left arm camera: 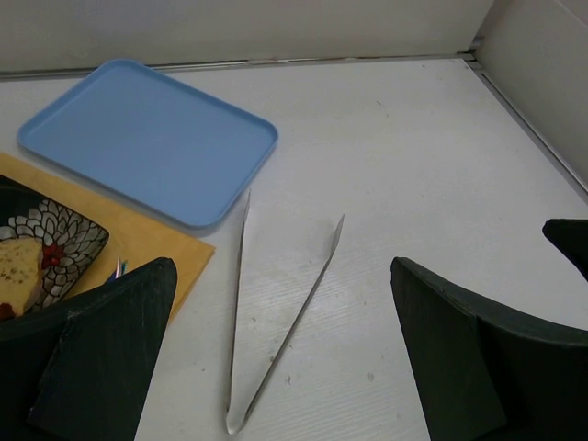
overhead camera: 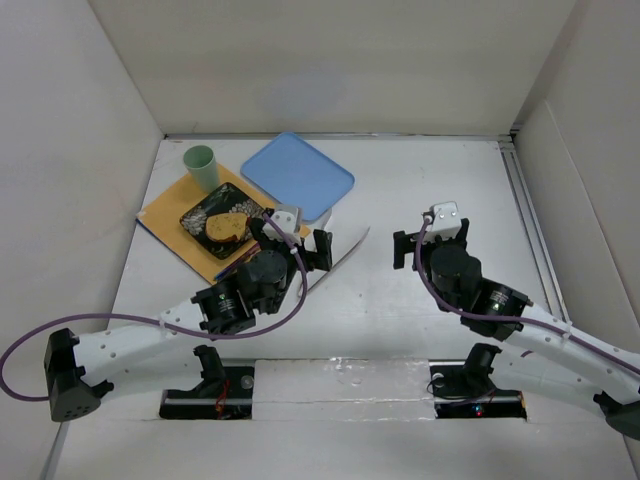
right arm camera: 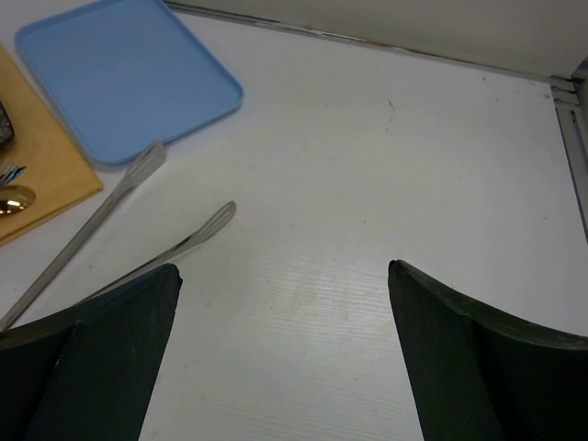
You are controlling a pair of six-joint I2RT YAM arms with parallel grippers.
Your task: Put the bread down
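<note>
The bread [overhead camera: 228, 224], a flat golden-brown slice, lies on a black flower-patterned square plate [overhead camera: 197, 216] at the back left; its edge shows in the left wrist view [left arm camera: 18, 266] on the plate [left arm camera: 69, 241]. My left gripper [overhead camera: 292, 242] is open and empty just right of the plate, high over the table [left arm camera: 285, 354]. Metal tongs [left arm camera: 276, 312] lie on the table between its fingers. My right gripper [overhead camera: 422, 248] is open and empty over bare table at centre right [right arm camera: 285, 354].
The plate sits on an orange mat [overhead camera: 165, 215] with a green cup [overhead camera: 201, 167] behind it. A blue tray [overhead camera: 297, 176] lies right of the mat. The tongs [overhead camera: 345, 252] reach towards the table's middle. A gold spoon [right arm camera: 14, 199] rests on the mat. White walls enclose the table.
</note>
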